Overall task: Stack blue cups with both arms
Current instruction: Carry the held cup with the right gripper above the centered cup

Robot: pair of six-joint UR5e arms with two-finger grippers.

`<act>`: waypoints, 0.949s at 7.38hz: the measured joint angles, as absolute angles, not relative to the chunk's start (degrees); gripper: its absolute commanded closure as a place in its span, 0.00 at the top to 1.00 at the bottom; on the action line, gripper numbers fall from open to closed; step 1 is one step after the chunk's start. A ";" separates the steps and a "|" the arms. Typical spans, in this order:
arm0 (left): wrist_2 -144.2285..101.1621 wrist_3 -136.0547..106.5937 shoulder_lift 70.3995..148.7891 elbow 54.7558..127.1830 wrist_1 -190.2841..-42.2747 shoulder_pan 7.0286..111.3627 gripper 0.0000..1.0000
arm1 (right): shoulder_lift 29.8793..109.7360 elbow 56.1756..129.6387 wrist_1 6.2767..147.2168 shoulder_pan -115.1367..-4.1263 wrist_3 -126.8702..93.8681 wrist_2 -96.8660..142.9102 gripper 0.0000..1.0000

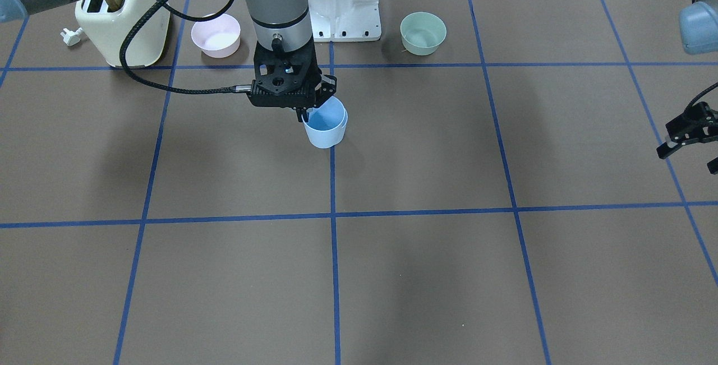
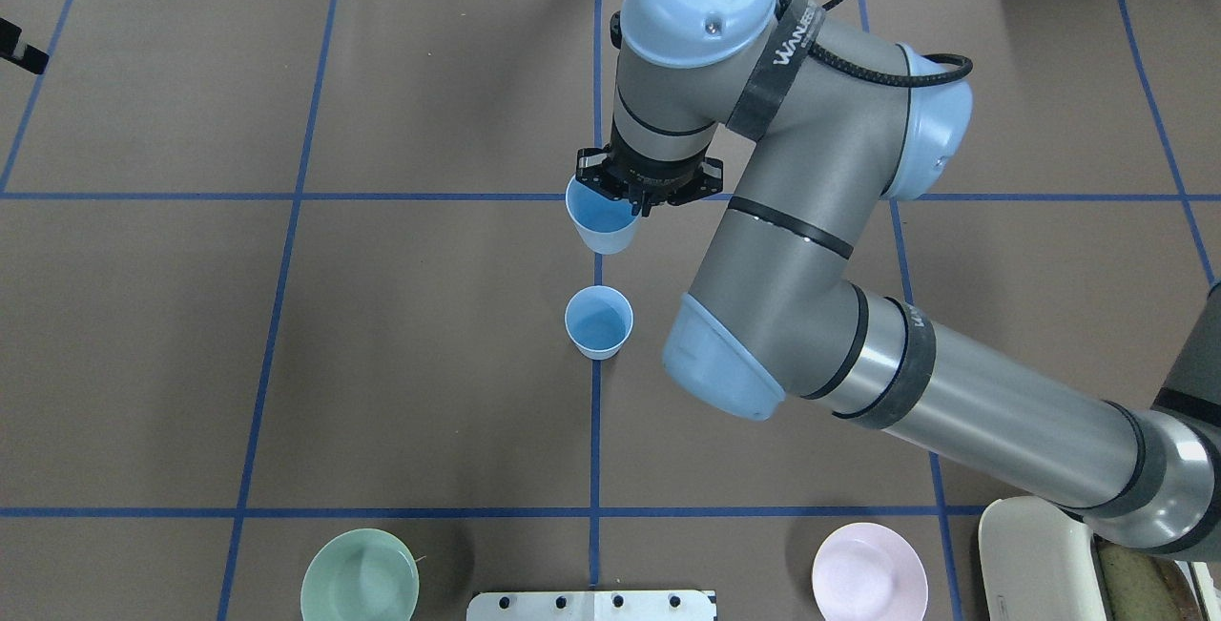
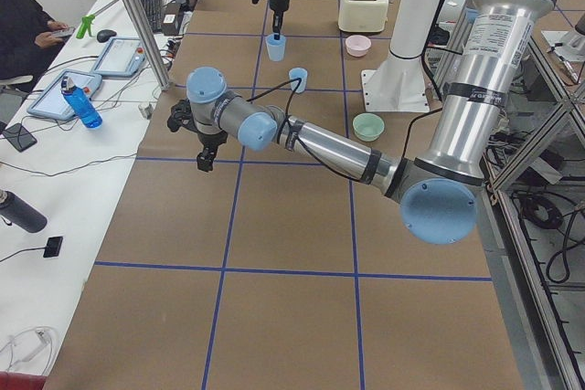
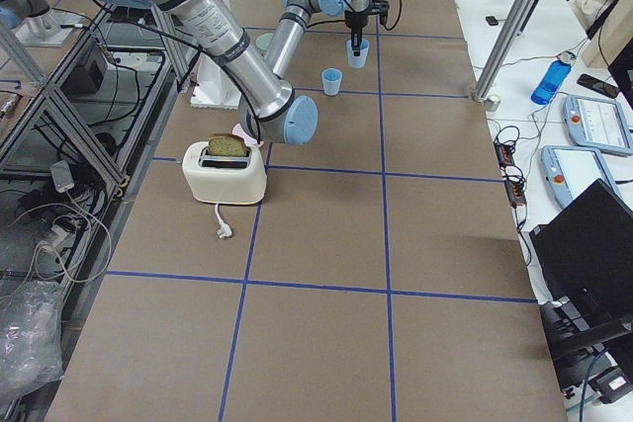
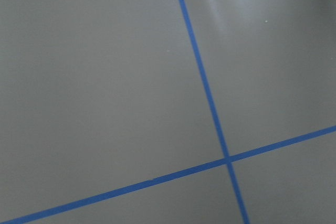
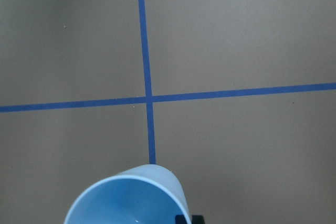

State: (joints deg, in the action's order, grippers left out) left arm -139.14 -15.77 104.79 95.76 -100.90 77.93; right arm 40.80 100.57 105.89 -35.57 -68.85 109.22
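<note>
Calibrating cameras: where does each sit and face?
Front-facing: across the table, facing the robot; right pincer grips held cup.
Overhead: behind robot, looking down; right arm, held cup, free cup.
Left: table's left end; left arm near.
Right: opposite end; right arm near.
Left wrist: down at table; no body.
Right wrist: down over held cup; fingertip.
Shared: both wrist views show blue tape.

Bright even overhead light, soft shadows (blurred), sharp focus
</note>
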 measured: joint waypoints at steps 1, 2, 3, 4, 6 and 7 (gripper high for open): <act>-139.14 -15.74 104.77 95.77 -100.90 77.95 0.97 | 40.92 100.55 105.67 -34.28 -69.40 108.30 0.00; -139.13 -15.77 104.77 95.77 -100.90 77.96 0.97 | 41.56 100.60 104.82 -33.26 -69.67 107.49 0.00; -139.11 -15.87 104.77 95.75 -100.90 77.95 0.98 | 42.82 100.81 103.44 -32.57 -69.87 106.76 0.00; -139.07 -15.97 104.77 95.73 -100.90 77.91 0.97 | 43.97 101.06 102.22 -32.09 -70.19 106.27 0.00; -139.03 -16.11 104.77 95.72 -100.90 77.88 0.97 | 44.71 101.51 101.45 -31.25 -71.00 105.60 0.00; -138.99 -16.19 104.77 95.71 -100.90 77.84 0.97 | 44.83 101.90 101.38 -30.90 -71.55 105.44 0.00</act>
State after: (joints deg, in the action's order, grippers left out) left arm -138.99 -16.19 104.77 95.71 -100.90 77.84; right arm 44.83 101.90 101.38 -30.90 -71.55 105.44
